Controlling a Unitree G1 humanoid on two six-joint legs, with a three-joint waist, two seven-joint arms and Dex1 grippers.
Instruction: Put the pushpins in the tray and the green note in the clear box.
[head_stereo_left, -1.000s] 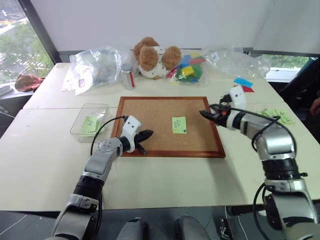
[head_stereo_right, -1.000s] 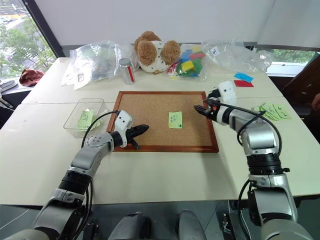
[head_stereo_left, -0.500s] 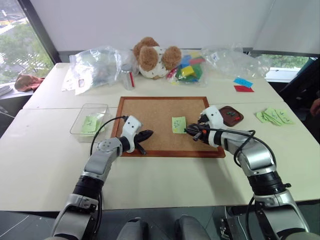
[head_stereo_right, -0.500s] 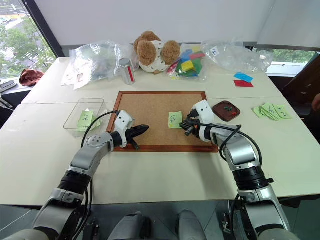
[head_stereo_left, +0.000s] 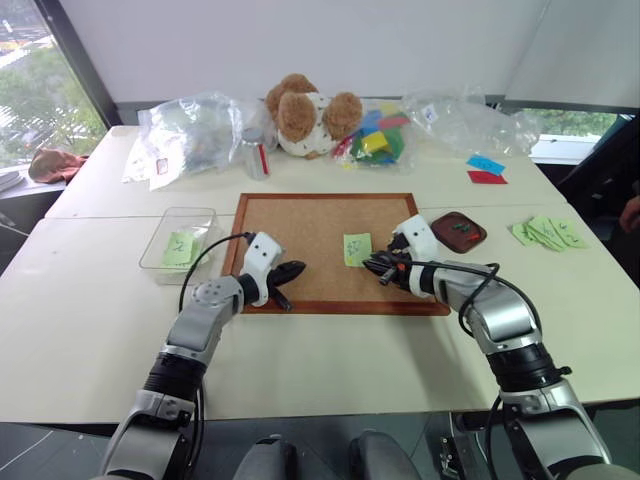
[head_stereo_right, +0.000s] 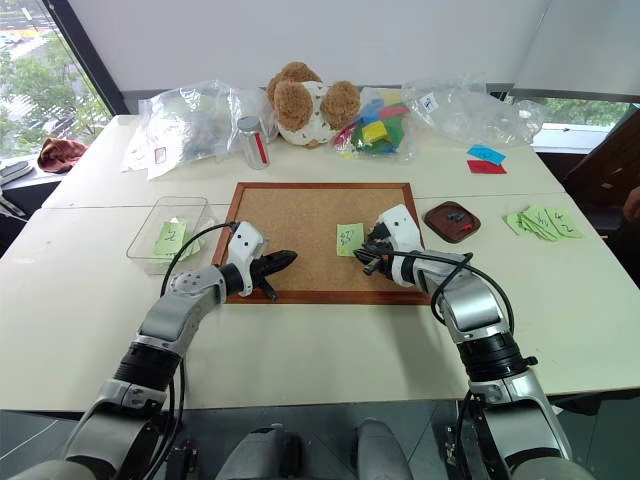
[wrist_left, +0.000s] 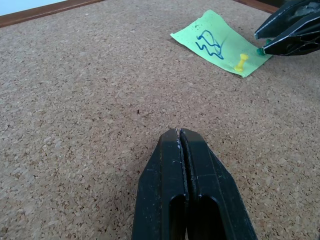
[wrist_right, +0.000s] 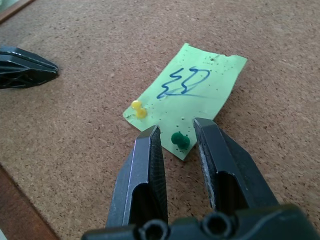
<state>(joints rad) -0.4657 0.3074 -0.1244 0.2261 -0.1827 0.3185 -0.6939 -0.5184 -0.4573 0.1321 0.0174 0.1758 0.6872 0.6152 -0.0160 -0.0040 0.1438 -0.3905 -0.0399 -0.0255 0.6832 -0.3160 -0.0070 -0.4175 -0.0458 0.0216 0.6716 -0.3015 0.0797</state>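
Right gripper (wrist_right: 176, 137) at a pinned note, jaws narrowly apart.
Its fingers straddle the green pushpin (wrist_right: 180, 140) on the green note (wrist_right: 192, 92) on the cork board (head_stereo_left: 300, 225); a yellow pushpin (wrist_right: 138, 109) sits beside it. Left gripper (wrist_left: 180, 145) rests closed on the board, well apart. Tray (head_stereo_left: 457, 231) and clear box (head_stereo_left: 182, 240) flank the board.
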